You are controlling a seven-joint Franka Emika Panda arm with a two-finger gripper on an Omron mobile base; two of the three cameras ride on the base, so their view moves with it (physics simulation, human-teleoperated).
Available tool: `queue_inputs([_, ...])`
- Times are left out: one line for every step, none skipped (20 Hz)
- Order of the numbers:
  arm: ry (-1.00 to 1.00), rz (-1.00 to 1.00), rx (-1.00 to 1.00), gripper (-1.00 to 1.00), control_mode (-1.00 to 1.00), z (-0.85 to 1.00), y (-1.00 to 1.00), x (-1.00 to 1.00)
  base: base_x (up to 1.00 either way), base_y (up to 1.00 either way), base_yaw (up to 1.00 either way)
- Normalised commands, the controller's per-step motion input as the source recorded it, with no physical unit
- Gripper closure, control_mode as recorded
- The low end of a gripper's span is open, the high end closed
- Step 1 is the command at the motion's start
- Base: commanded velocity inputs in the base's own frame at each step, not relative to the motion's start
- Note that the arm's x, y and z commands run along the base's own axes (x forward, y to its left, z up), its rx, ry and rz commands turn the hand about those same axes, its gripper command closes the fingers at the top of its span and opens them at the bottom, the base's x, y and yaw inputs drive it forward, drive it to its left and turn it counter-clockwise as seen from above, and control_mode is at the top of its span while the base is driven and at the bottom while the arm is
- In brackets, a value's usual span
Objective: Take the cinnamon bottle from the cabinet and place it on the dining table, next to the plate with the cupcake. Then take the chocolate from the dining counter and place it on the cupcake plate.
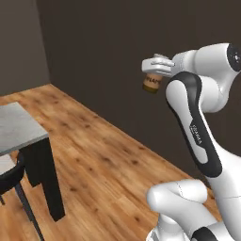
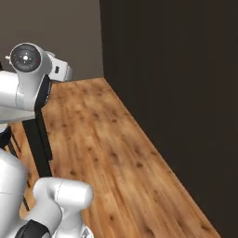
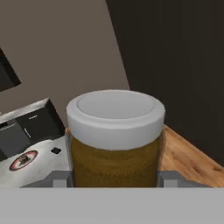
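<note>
- Nearby, a dark, nearly black wall (image 1: 108,52) stands close behind the raised hand in the left base view, running back along the wooden floor (image 1: 103,155); nothing lies between the hand and it.
- Low at the left of that view is a corner of the dining table (image 1: 19,127), pale marble on a square black leg, with the curved back of a dark chair (image 1: 12,176) tucked beside it.
- From the right base view the same leg shows behind the white arm, and bare planks run along the dark wall.
- Over on the table top in the hand view sit the plate (image 3: 24,160), white with a reddish centre, and just beside it the chocolate (image 3: 55,150), a tiny black bar lying apart from the plate.
- Up in the air, well above the floor and off the table, the cinnamon bottle (image 1: 152,83) hangs under the gripper (image 1: 155,70).
- Seen from the hand camera, the jar's pale lid and amber body sit squarely between the two fingers (image 3: 173,178), one on each side.
- So the jaws are pinching the bottle's sides, partly spread around it.
</note>
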Motion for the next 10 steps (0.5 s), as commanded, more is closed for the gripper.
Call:
queue_inputs([0.00, 0.00, 0.00, 1.00, 1.00, 0.00, 0.00, 0.00, 0.35, -0.60, 0.49])
queue_inputs([0.00, 0.00, 0.00, 1.00, 1.00, 0.00, 0.00, 0.00, 0.38, -0.57, 0.49])
queue_inputs([0.00, 0.00, 0.00, 1.00, 1.00, 0.00, 0.00, 0.00, 0.38, -0.58, 0.49])
queue_inputs([0.00, 0.00, 0.00, 1.00, 1.00, 0.00, 0.00, 0.00, 0.34, -0.54, 0.51])
queue_inputs([0.00, 0.00, 0.00, 1.00, 1.00, 0.00, 0.00, 0.00, 0.33, -0.49, 0.53])
queue_inputs([0.00, 0.00, 0.00, 1.00, 1.00, 0.00, 0.00, 0.00, 0.33, -0.49, 0.53])
queue_inputs([0.00, 0.00, 0.00, 1.00, 1.00, 0.00, 0.00, 0.00, 0.37, -0.49, 0.55])
queue_inputs([0.00, 0.00, 0.00, 1.00, 1.00, 0.00, 0.00, 0.00, 0.40, -0.49, 0.55])
queue_inputs([0.00, 0.00, 0.00, 1.00, 1.00, 0.00, 0.00, 0.00, 0.49, -0.52, 0.54])
queue_inputs([0.00, 0.00, 0.00, 1.00, 1.00, 0.00, 0.00, 0.00, 0.56, -0.58, 0.52])
